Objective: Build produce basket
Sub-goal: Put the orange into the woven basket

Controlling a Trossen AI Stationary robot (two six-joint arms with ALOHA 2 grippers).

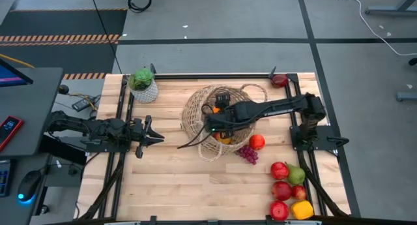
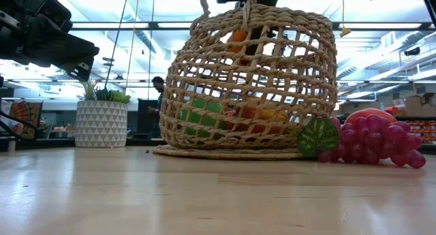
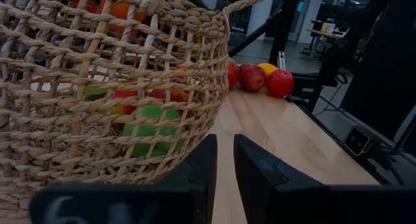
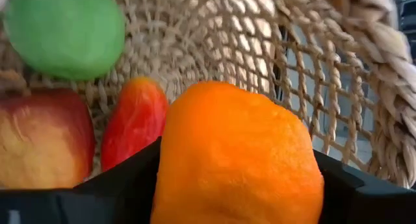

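— Over the large round woven tan wicker basket (image 1: 221, 120), mid-table, what does the right gripper (image 4: 237, 185) carry?
— A round orange fruit (image 4: 237, 159), clamped between its fingers, above a green apple (image 4: 65, 32) inside.
— And the left gripper (image 1: 155, 138)?
— Slightly open, empty, left of the basket. Purple grapes (image 1: 248, 154) lie beside it.

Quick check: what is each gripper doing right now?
Left gripper: slightly open, empty, beside the round woven wicker basket.
Right gripper: closed on a round orange fruit inside the basket.

Robotics lab; framed wooden table (image 1: 195, 186), taped concrete floor (image 1: 215, 16)
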